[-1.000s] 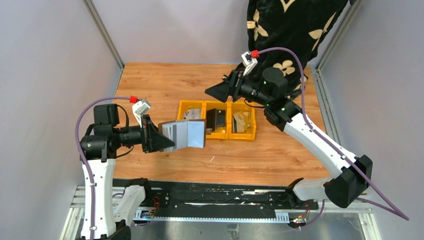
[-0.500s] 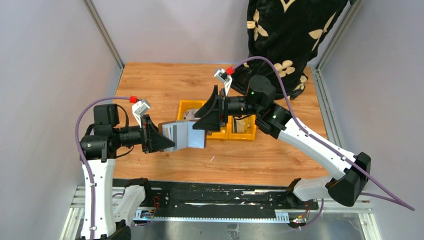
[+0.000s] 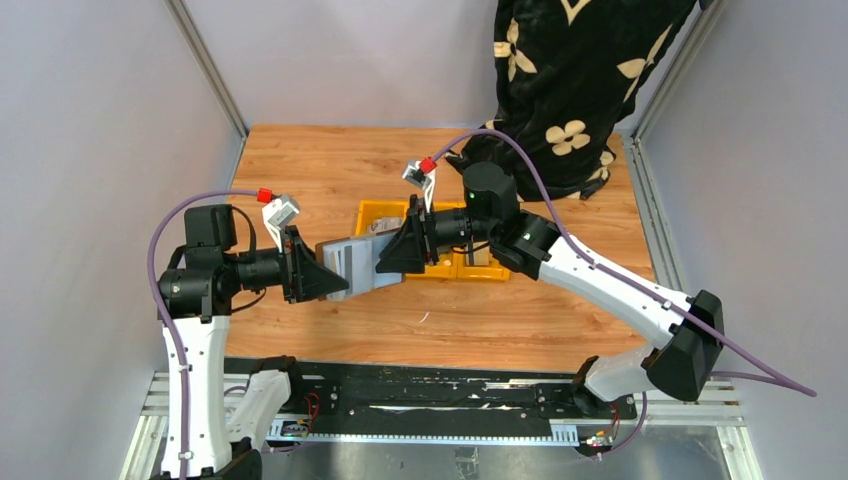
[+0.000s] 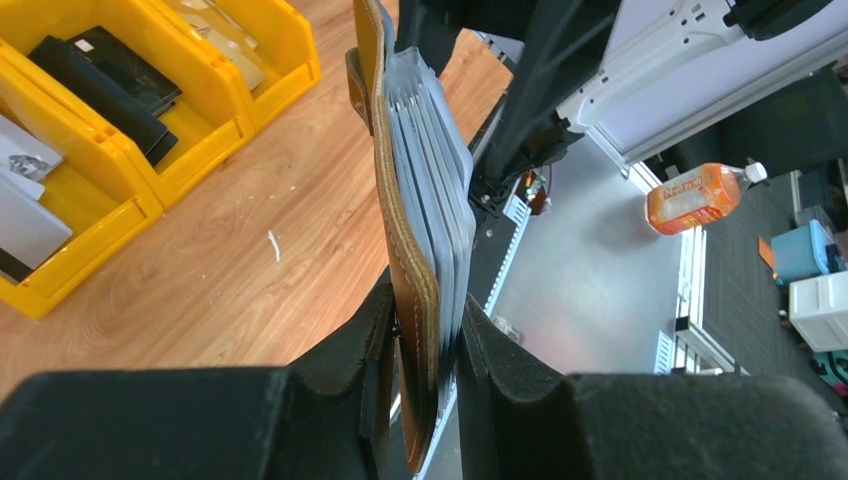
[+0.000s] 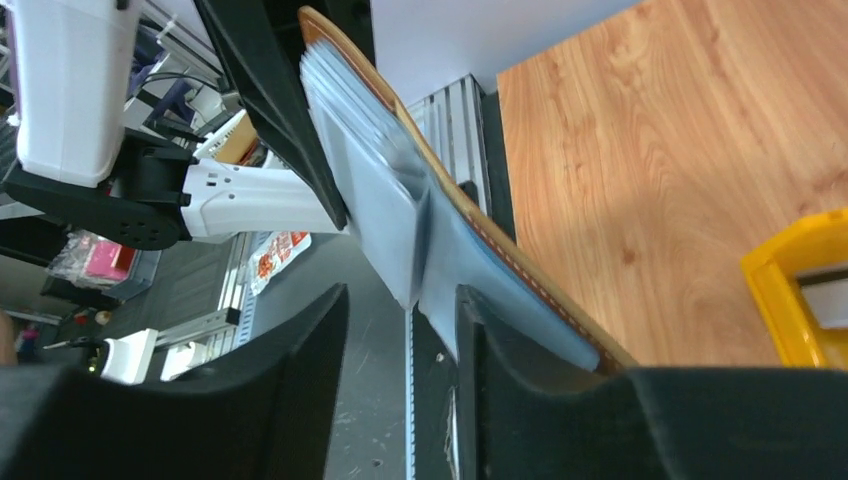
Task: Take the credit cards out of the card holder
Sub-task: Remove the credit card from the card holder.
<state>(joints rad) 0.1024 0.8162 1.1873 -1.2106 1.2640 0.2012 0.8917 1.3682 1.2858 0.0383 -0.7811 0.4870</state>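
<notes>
My left gripper (image 3: 335, 280) is shut on the card holder (image 3: 360, 265), a brown leather wallet with grey plastic sleeves, and holds it edge-up above the table. In the left wrist view the fingers pinch the leather and sleeves (image 4: 415, 200) at the near end. My right gripper (image 3: 385, 262) is at the holder's free end. Its jaws stand open around a corner of a grey sleeve (image 5: 390, 210), which lies beside one finger and apart from the other. Various things lie in the tray, among them a black one (image 4: 120, 85) and a grey-white one (image 4: 20, 170). I cannot tell whether any card sits inside the sleeves.
A yellow three-compartment tray (image 3: 490, 277) sits mid-table, partly under the right arm. A black cloth with pale flowers (image 3: 580, 60) hangs at the back right. Metal frame posts run along both sides. An orange bottle (image 4: 700, 195) stands off the table.
The right arm has swung left from behind the tray to the holder's free end, and its jaws have narrowed. The left gripper and the holder have stayed put.
</notes>
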